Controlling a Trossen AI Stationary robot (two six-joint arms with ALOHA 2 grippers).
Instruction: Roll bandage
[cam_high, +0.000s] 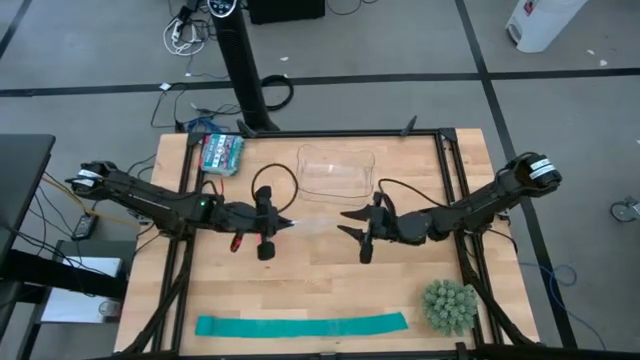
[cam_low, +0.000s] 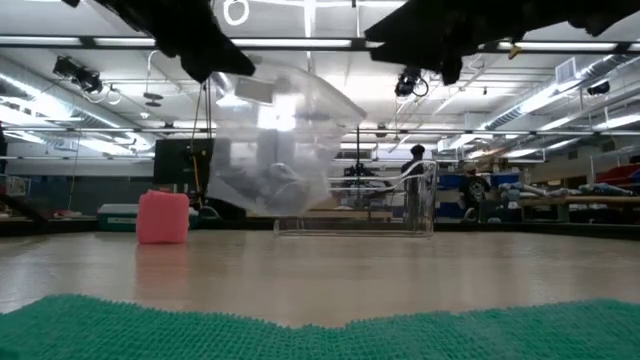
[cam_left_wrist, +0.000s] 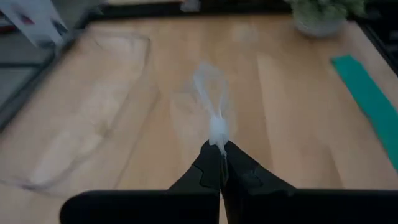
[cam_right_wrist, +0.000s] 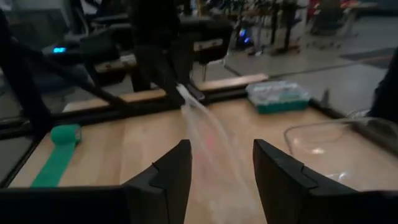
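Observation:
The pink-red bandage, a small roll (cam_low: 162, 217), stands on the table below my left arm; it also shows in the high view (cam_high: 237, 243), partly under the arm. My left gripper (cam_high: 290, 224) is at the table's middle, shut on a clear plastic bag (cam_high: 320, 222). My right gripper (cam_high: 347, 222) faces it from the right, open. Its two fingers (cam_right_wrist: 168, 177) stand on either side of the bag's free end (cam_right_wrist: 208, 140). I cannot tell whether they touch it. My left gripper pinches a bunched, twisted part of the clear bag (cam_left_wrist: 217, 132) between its two shut fingertips. The fingers lie about level and point toward the table's right. The bag (cam_low: 270, 140) hangs slack from them, above the table top.
A teal-green strip (cam_high: 300, 325) lies along the near edge, with a green spiky ball (cam_high: 448, 305) at the near right. A clear tray (cam_high: 335, 170) sits at the far middle, a teal box (cam_high: 222, 152) at the far left.

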